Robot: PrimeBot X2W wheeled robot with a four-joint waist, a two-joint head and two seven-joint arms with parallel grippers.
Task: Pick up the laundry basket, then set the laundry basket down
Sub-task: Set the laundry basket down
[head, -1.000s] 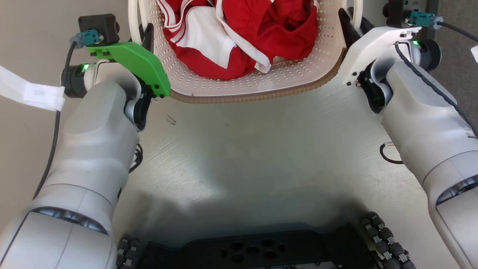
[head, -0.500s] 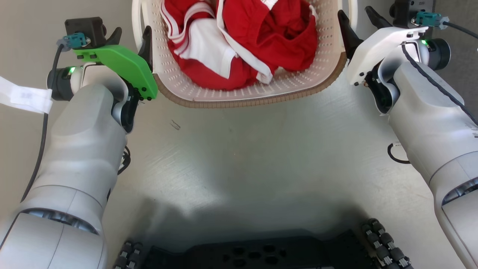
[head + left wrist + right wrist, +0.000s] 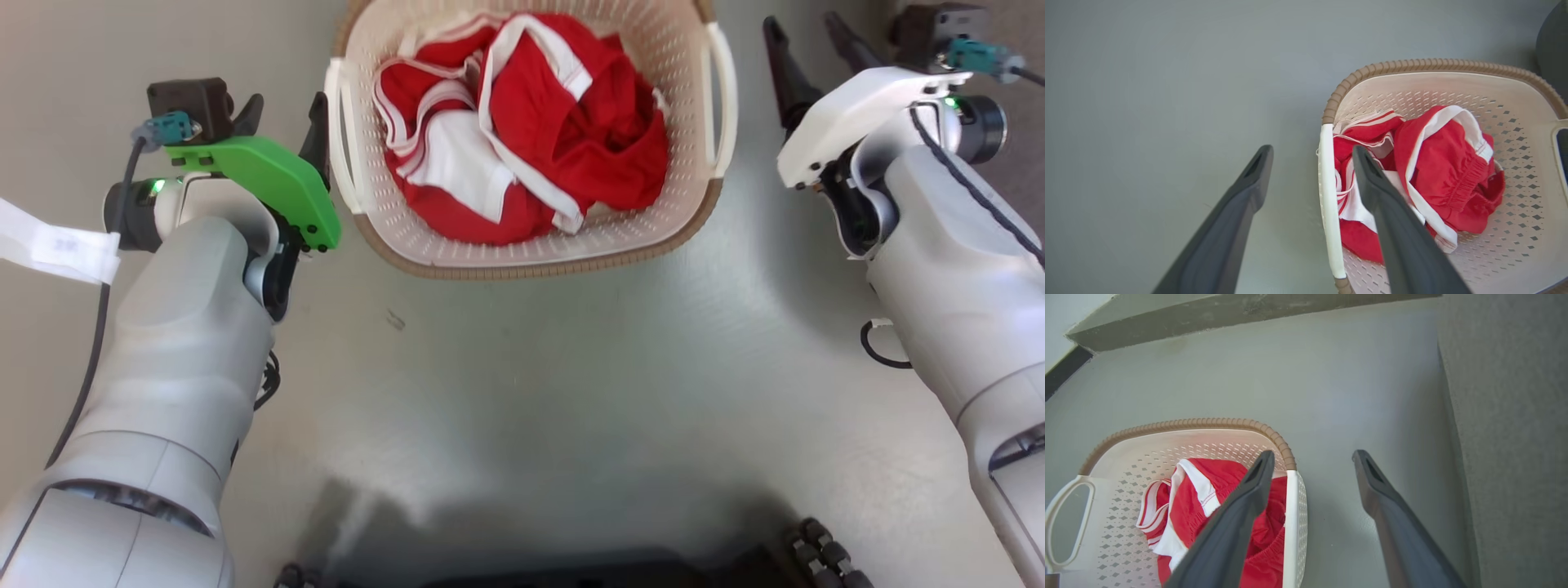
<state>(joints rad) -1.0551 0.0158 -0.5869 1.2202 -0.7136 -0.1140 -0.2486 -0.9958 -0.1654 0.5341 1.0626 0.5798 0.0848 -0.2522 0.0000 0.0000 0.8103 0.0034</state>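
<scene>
The laundry basket (image 3: 522, 265) stands on the grey floor, cream with a brown rim, holding red and white clothes (image 3: 588, 139). My left gripper (image 3: 282, 122) is open just left of the basket's white left handle (image 3: 343, 147), its inner finger close beside it. In the left wrist view the left gripper (image 3: 1311, 153) frames that handle (image 3: 1327, 204) from above. My right gripper (image 3: 812, 49) is open, a gap away from the right handle (image 3: 722, 106). In the right wrist view the right gripper (image 3: 1313, 457) hovers to the right of the basket's edge (image 3: 1188, 424). Neither holds anything.
Bare grey floor (image 3: 531, 392) lies between the basket and my dark wheeled base (image 3: 824, 555). A white tag (image 3: 57, 245) hangs on the left arm's cable. A grey carpeted surface (image 3: 1515, 437) rises on the right, and a wall foot (image 3: 1208, 314) runs behind the basket.
The camera has shifted. The basket looks smaller and farther off, standing on the floor. Both grippers have drawn outward from its handles, the right one farther.
</scene>
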